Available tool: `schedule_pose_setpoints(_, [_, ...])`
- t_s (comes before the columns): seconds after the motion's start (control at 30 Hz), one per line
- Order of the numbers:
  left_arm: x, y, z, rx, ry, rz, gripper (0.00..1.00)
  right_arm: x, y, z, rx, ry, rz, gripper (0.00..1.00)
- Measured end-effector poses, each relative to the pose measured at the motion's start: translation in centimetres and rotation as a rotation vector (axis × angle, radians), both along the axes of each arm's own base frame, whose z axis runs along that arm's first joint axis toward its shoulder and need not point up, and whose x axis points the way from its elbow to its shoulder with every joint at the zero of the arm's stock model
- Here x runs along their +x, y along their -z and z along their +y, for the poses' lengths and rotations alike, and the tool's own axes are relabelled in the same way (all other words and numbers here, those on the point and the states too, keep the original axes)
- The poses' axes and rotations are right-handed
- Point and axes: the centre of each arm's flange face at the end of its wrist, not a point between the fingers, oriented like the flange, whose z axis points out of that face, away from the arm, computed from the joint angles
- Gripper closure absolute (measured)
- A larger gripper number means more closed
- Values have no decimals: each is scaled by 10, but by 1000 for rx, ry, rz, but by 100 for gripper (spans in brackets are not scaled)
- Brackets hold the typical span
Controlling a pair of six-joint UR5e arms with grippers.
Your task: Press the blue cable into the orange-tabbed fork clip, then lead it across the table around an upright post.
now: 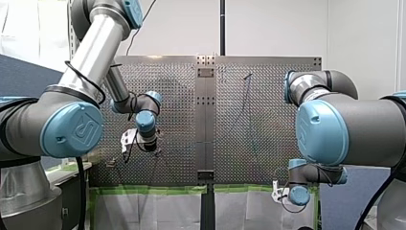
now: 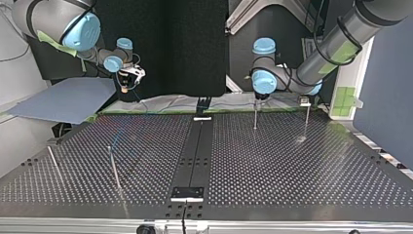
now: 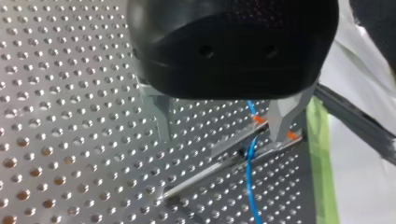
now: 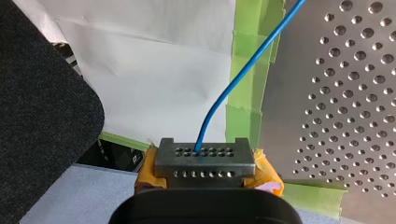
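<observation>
The blue cable (image 3: 252, 158) runs under my left gripper (image 3: 222, 137), across the fork clip (image 3: 275, 133) with orange tabs on the perforated table. This gripper is open: its metal fingers (image 3: 159, 112) stand wide apart, and the other finger is right at the clip, beside the cable. In the front view my left gripper (image 1: 149, 146) hangs low over the table's left half. My right gripper (image 4: 204, 156) is shut on the blue cable (image 4: 243, 70), which leaves from between its yellow-padded fingers. It hovers off the table's edge (image 1: 281, 194), over the white sheet.
Two thin upright posts (image 2: 114, 168) (image 2: 52, 163) stand at the top view's left. Another post (image 2: 307, 119) rises beside my left arm. Green tape (image 4: 245, 93) lines the table's edge. A dark rail (image 2: 195, 151) splits the table down the middle.
</observation>
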Motion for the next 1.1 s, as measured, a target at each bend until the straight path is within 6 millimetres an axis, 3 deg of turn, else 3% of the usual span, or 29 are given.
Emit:
schedule_pose_setpoints(0.43, [-27, 10, -17, 25, 27, 25, 0, 1, 0, 1, 2, -3, 0, 100])
schedule_pose_setpoints(0.73, [-47, 24, -15, 52, -5, 8, 0, 1, 0, 1, 2, -4, 0, 100])
schedule_pose_setpoints(1.1, [-50, 42, -19, 56, -10, -27, 0, 2, 0, 1, 2, -5, 0, 100])
